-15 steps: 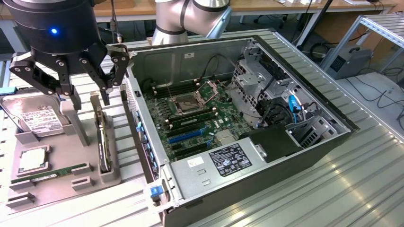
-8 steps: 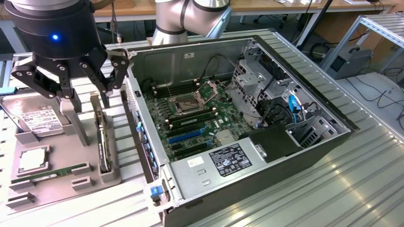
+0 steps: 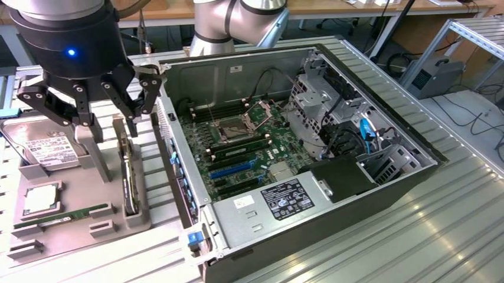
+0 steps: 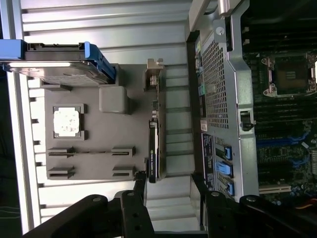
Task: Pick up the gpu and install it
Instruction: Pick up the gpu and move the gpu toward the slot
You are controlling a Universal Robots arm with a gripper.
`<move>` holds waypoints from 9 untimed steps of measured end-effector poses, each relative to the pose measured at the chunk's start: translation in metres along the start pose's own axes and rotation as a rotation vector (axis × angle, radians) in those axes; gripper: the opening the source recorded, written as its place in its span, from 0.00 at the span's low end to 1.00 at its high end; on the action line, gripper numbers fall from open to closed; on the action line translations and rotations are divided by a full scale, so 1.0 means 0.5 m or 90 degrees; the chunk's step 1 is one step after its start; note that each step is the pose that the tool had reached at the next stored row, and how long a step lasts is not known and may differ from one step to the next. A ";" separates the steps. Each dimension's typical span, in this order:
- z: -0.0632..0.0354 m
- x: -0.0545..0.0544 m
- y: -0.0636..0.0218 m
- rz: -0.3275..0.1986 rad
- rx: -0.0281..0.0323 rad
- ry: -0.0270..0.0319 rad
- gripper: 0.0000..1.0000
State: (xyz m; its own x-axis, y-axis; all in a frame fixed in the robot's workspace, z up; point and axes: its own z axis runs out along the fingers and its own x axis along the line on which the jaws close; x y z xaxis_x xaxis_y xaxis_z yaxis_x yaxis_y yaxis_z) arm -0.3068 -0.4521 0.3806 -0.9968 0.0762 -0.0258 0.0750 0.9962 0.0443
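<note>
The gpu (image 3: 127,177) is a thin dark card standing on edge in a slot of the grey parts holder (image 3: 79,230), just beside the open computer case (image 3: 315,212). In the wrist view the gpu (image 4: 154,144) appears edge-on, its silver bracket (image 4: 154,72) at the far end. My gripper (image 3: 106,121) hangs open above the holder, over the card's near end, with nothing between its fingers (image 3: 134,118). From the wrist, the gripper (image 4: 168,186) has one black finger (image 4: 139,181) close to the card's near end, apart from it.
The holder also carries a hard drive (image 3: 47,152), a processor chip (image 3: 39,200) and a green memory stick (image 3: 63,215). Inside the case lies the motherboard (image 3: 236,147) with blue expansion slots (image 3: 228,171), a processor socket and drive cages (image 3: 331,112). The case wall (image 3: 173,165) rises right next to the card.
</note>
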 end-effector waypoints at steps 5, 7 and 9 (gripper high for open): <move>0.007 0.000 0.000 0.000 0.0000 0.0000 0.48; 0.009 0.000 0.000 0.000 0.0001 0.0000 0.48; 0.011 0.000 -0.001 0.000 0.0000 0.0000 0.48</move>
State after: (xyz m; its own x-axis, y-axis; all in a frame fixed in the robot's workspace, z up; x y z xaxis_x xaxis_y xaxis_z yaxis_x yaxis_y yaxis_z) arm -0.3068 -0.4521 0.3750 -0.9968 0.0762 -0.0258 0.0750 0.9962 0.0443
